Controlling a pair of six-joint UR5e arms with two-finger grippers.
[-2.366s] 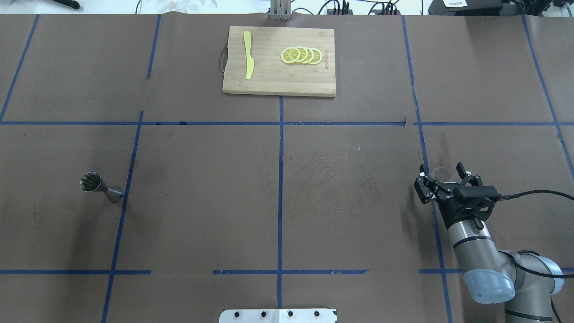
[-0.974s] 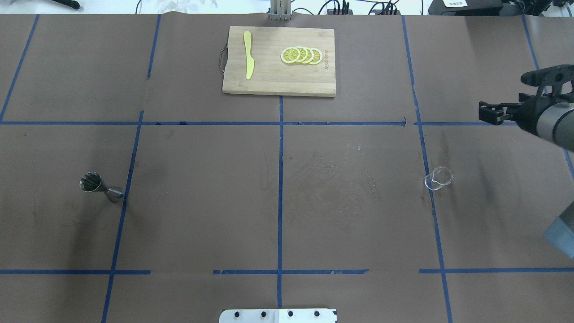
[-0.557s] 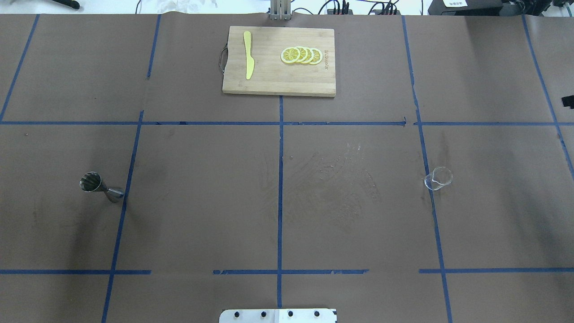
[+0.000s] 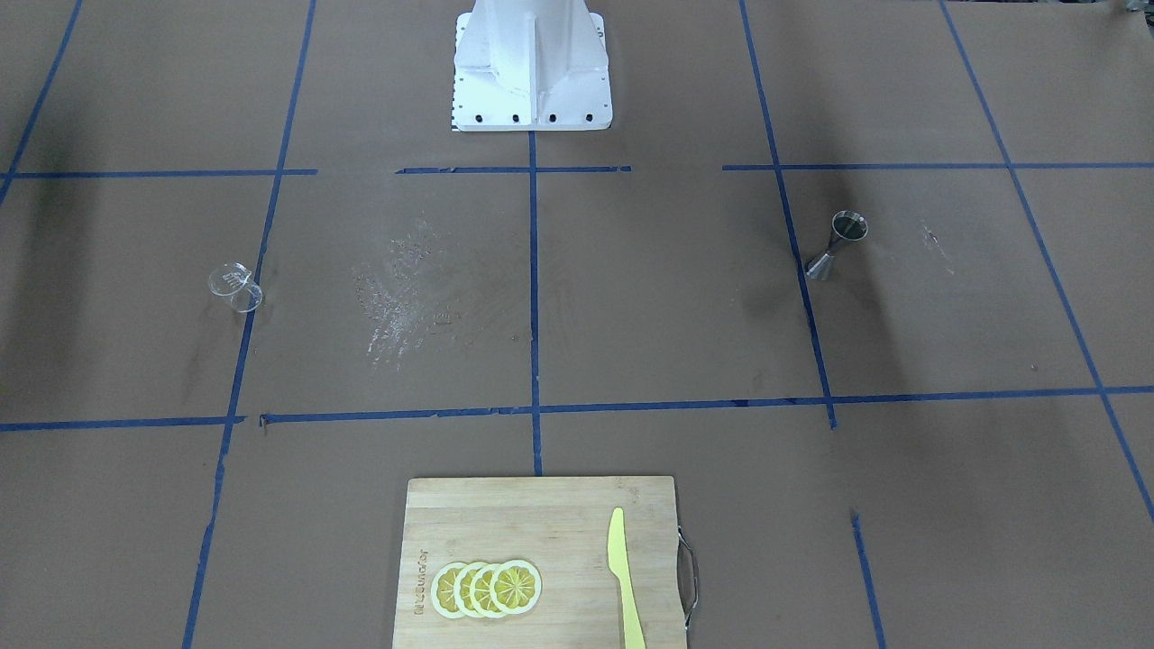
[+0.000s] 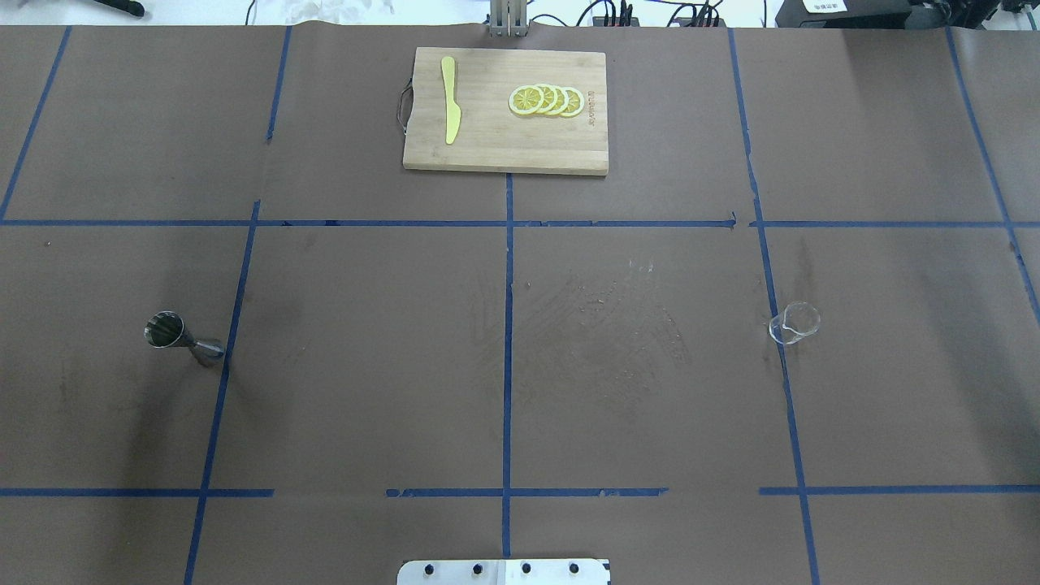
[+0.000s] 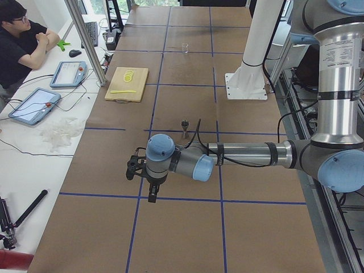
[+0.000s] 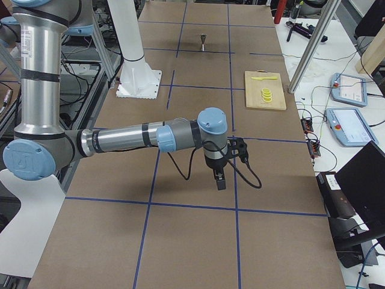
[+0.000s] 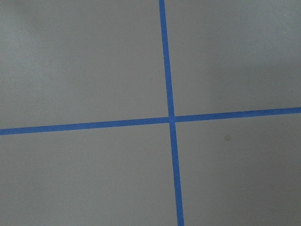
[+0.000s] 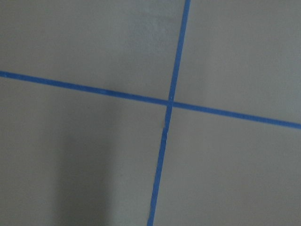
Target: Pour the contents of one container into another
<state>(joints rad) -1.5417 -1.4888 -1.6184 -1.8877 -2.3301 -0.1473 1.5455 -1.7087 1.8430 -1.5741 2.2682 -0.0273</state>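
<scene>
The small clear cup point(image 5: 795, 323) point(image 4: 236, 287) stands upright and alone on the brown table's right half in the overhead view, beside a blue tape line. The steel hourglass jigger point(image 5: 183, 340) point(image 4: 838, 243) stands far off on the left half, also alone. Neither gripper shows in the overhead or front views. The left gripper point(image 6: 152, 196) hangs over the table's near end in the left side view, short of the jigger point(image 6: 185, 127). The right gripper point(image 7: 218, 180) hangs high over the opposite end. Both are open. Both wrist views show only tape crosses.
A wooden cutting board point(image 5: 504, 146) at the far middle carries lemon slices point(image 5: 546, 100) and a yellow knife point(image 5: 449, 110). Whitish residue point(image 5: 626, 325) marks the paper left of the cup. The robot's white base point(image 4: 530, 63) sits at the near edge. A person point(image 6: 23, 40) sits at a side desk.
The right gripper, which stood around the clear cup, has drawn away to the right and left the overhead view. The cup stays on the table. The jigger has not moved.
</scene>
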